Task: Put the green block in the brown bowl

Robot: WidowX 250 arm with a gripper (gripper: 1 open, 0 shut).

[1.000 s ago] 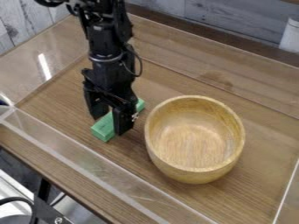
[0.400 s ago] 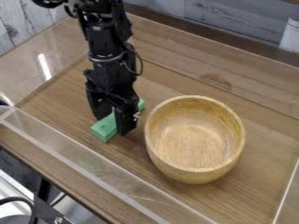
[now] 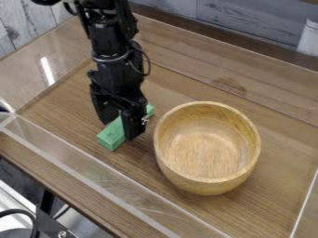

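The green block (image 3: 114, 138) lies flat on the wooden table, left of the brown bowl (image 3: 206, 146). My black gripper (image 3: 118, 123) hangs straight down over the block, open, with one finger on each side of its middle. The block's near end sticks out toward the camera below the fingers; its far end shows to the right of them. The bowl stands upright with nothing inside it, about a finger's width to the right of the gripper.
A clear plastic wall (image 3: 74, 158) borders the table along the front and left. The wooden tabletop (image 3: 224, 74) stretches behind the bowl toward the back edge.
The gripper has risen slightly; the block and the bowl have not moved.
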